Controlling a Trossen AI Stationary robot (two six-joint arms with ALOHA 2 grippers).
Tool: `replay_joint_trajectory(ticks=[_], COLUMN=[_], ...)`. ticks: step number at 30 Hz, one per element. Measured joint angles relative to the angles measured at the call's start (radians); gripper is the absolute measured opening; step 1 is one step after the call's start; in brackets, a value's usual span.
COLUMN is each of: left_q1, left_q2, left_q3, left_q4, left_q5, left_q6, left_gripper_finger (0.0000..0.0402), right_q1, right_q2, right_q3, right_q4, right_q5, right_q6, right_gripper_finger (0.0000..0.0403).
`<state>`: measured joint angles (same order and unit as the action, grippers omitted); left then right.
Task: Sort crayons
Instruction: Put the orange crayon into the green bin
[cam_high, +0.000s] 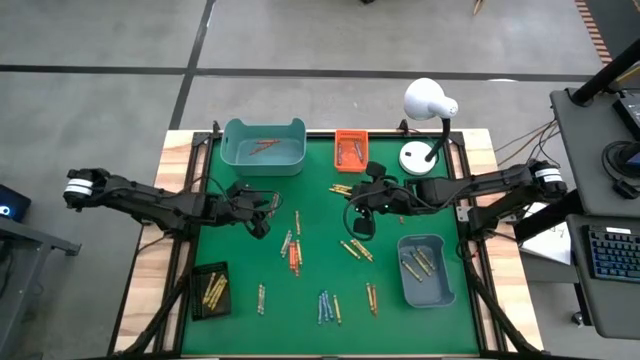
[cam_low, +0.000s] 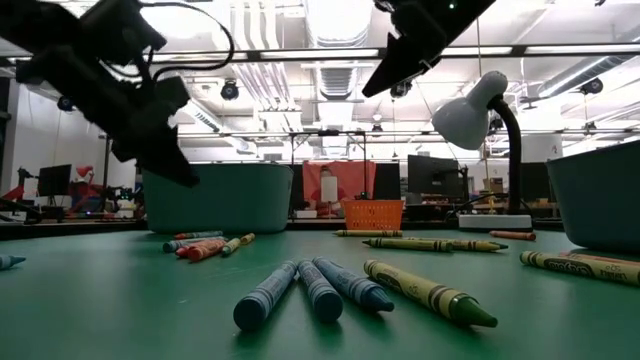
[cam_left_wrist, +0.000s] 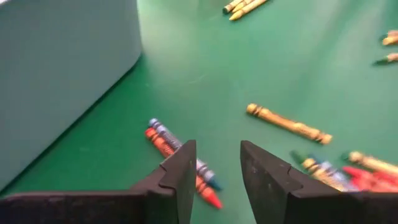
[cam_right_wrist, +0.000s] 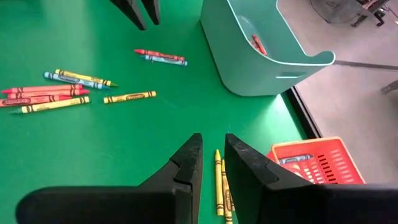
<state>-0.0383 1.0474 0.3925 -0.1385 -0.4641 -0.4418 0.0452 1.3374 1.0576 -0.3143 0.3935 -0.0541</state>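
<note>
Two arms hang over the green table mat (cam_high: 310, 330), where many crayons (cam_high: 292, 252) lie loose across the middle and toward the near edge, well apart from every rim. Largest of the holders is the teal bin (cam_high: 263, 146) at the far edge left of centre, with a few reddish crayons inside; then the grey-blue bin (cam_high: 426, 270) toward the right edge, the black tray (cam_high: 211, 290) near the front-left corner, and the small orange basket (cam_high: 351, 150) at the far edge.

The left gripper (cam_high: 262, 212) hovers just in front of the teal bin, fingers (cam_left_wrist: 180, 180) parted and empty. A red and blue crayon pair (cam_left_wrist: 180, 158) lies directly ahead of them, long axis slanting across the gap, so a slight wrist turn looks needed before closing. The right gripper (cam_high: 372, 182) hangs near the orange basket, fingers (cam_right_wrist: 186, 171) narrowly parted and empty, with two yellow crayons (cam_right_wrist: 221, 183) in line with its gap. Open mat surrounds both targets; the bin wall beside the left fingers is the nearest obstacle
</note>
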Motion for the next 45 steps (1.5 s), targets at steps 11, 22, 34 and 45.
replay_joint_trajectory(ticks=[11, 22, 34, 45], left_q1=[0.001, 0.004, 0.025, 0.033], left_q2=[0.043, 0.212, 0.355, 0.409], left_q3=[-0.147, -0.171, -0.171, -0.169], left_q4=[0.306, 0.443, 0.497, 0.511], left_q5=[-0.051, -0.156, -0.162, -0.172], left_q6=[0.104, 0.064, 0.050, 0.028], left_gripper_finger=[0.0130, 0.0130, 0.0130, 0.0128], right_q1=[-0.050, -0.066, -0.066, -0.066], right_q2=[0.026, 0.026, 0.026, 0.026], right_q3=[0.000, -0.003, -0.007, -0.007], right_q4=[0.014, 0.014, 0.014, 0.015], right_q5=[0.000, -0.001, -0.002, -0.002], right_q6=[-0.025, -0.009, 0.004, 0.009], right_gripper_finger=[0.0057, 0.0057, 0.0057, 0.0057])
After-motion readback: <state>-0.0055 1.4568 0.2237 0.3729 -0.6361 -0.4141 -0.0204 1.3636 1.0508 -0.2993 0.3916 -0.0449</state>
